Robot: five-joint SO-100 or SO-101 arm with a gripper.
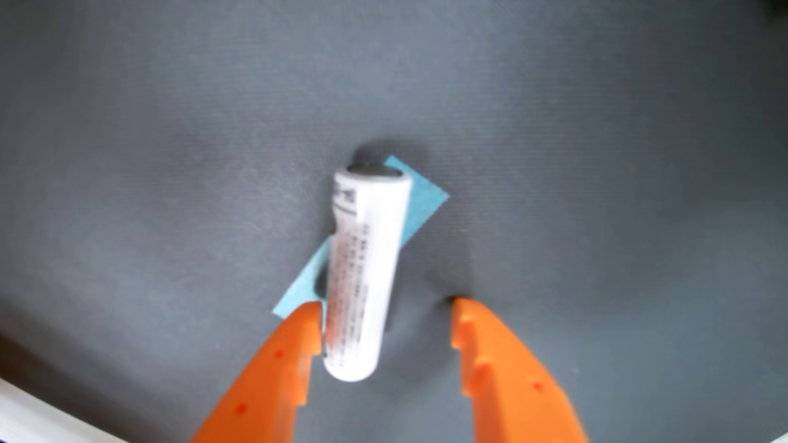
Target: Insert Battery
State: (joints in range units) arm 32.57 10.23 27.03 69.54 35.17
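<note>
A white cylindrical battery (366, 272) with small dark print lies on the grey mat in the wrist view, its flat dark end pointing away from me. It rests across a strip of light blue tape (420, 200). My orange gripper (386, 317) is open and straddles the battery's near end. The left fingertip (305, 328) touches or nearly touches the battery's side, while the right fingertip (464, 323) stands well clear of it. No battery holder or slot shows in this view.
The grey fabric mat (170, 149) fills almost the whole view. A white edge (25, 417) shows at the bottom left corner.
</note>
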